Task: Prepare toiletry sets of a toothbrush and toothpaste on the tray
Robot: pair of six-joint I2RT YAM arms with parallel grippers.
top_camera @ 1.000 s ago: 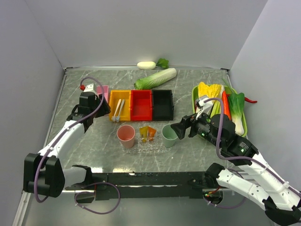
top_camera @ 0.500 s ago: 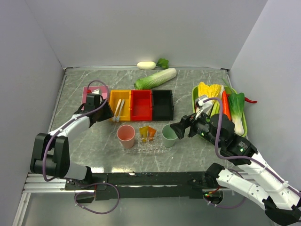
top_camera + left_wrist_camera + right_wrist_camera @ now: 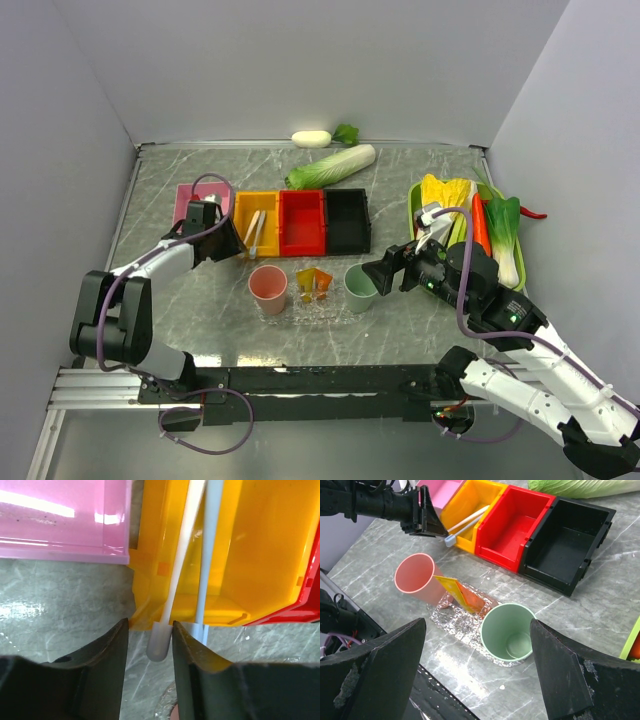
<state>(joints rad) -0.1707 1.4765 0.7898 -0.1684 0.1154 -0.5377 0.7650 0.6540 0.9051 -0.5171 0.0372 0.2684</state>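
"Progress on the sets, as you judge it?"
"About half. Both toothpaste tubes (image 3: 313,281) lie on the clear tray (image 3: 318,312), between a pink cup (image 3: 268,288) and a green cup (image 3: 360,288). No brush is on it yet."
"Where are the brushes?"
"In the yellow bin (image 3: 270,555), side by side, running away beyond the fingertips of the left gripper (image 3: 149,625), with their near ends jutting over the bin's rim. The rounded end of the white toothbrush (image 3: 182,555) sits right between the left fingers (image 3: 100,665). The bluish toothbrush (image 3: 209,555) passes just outside one finger."
"Gripped?"
"Not as I read it. The fingers stand narrowly apart, with a sliver of gap on one side of the handle, so they bracket it without clamping."
"And the right gripper (image 3: 477,624)?"
"Spread wide, holding nothing. Tray and cups lie below, between its fingers."
"What's left?"
"Probably lifting each brush out and laying it by a tube on the tray."
"Surface and room?"
"Grey marbled table (image 3: 420,190), with plain pale walls (image 3: 300,60) on three sides. A pink bin (image 3: 60,520) sits beyond the left fingertips, to one side, and vegetables (image 3: 332,166) lie farther off."
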